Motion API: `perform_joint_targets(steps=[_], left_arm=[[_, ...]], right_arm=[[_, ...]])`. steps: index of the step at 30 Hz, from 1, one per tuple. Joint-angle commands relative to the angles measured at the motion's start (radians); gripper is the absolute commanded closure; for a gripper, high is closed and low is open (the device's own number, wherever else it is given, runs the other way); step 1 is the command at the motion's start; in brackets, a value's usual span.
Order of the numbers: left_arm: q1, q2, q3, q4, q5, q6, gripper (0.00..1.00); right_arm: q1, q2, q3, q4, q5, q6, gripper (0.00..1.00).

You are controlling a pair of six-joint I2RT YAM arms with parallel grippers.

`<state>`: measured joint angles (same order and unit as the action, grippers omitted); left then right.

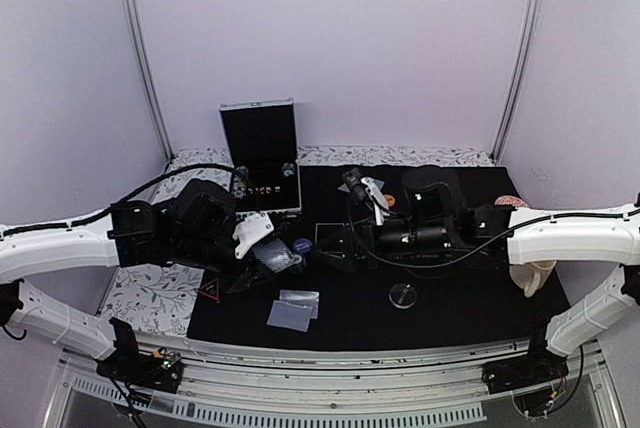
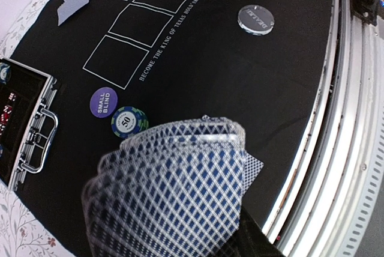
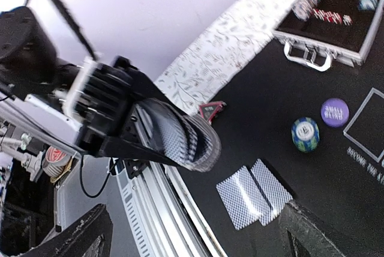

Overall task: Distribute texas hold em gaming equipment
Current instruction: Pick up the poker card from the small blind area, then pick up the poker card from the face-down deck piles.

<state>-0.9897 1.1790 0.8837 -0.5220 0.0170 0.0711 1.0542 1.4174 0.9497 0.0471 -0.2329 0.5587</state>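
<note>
Two cards (image 1: 293,309) lie on the mat (image 1: 450,318) by its near edge. My left gripper (image 1: 265,258) pinches the deck (image 2: 174,191), which is fanned loose, so cards could slip out. My right gripper (image 3: 198,236) gapes empty; a careless reach might drag several.

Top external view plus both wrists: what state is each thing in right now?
card deck: fanned, held above the mat
left gripper: jaws shut on the card deck
right gripper: jaws wide open, empty
chip case: lid raised, open
two dealt cards: face down, side by side on the mat
dealer disc: lying flat on the mat
</note>
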Motion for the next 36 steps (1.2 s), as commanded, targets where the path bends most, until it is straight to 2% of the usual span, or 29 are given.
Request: perform_joint_targets(steps=[1, 10, 21, 29, 36], left_arm=[[0.005, -0.003, 0.027, -0.001, 0.067, 0.014, 0.60], [0.000, -0.016, 0.023, 0.002, 0.080, 0.019, 0.60], [0.000, -0.027, 0.020, 0.008, 0.094, 0.025, 0.60], [0.000, -0.030, 0.020, 0.010, 0.098, 0.028, 0.60], [-0.001, -0.032, 0.018, 0.011, 0.100, 0.030, 0.61]], right_arm=[[-0.033, 0.012, 0.067, 0.029, -0.137, -0.279, 0.01], [-0.077, 0.250, 0.251, 0.023, -0.320, -0.300, 0.03], [-0.077, 0.409, 0.375, 0.037, -0.365, -0.316, 0.04], [-0.077, 0.441, 0.383, 0.021, -0.327, -0.343, 0.05], [-0.114, 0.386, 0.331, -0.005, -0.300, -0.336, 0.18]])
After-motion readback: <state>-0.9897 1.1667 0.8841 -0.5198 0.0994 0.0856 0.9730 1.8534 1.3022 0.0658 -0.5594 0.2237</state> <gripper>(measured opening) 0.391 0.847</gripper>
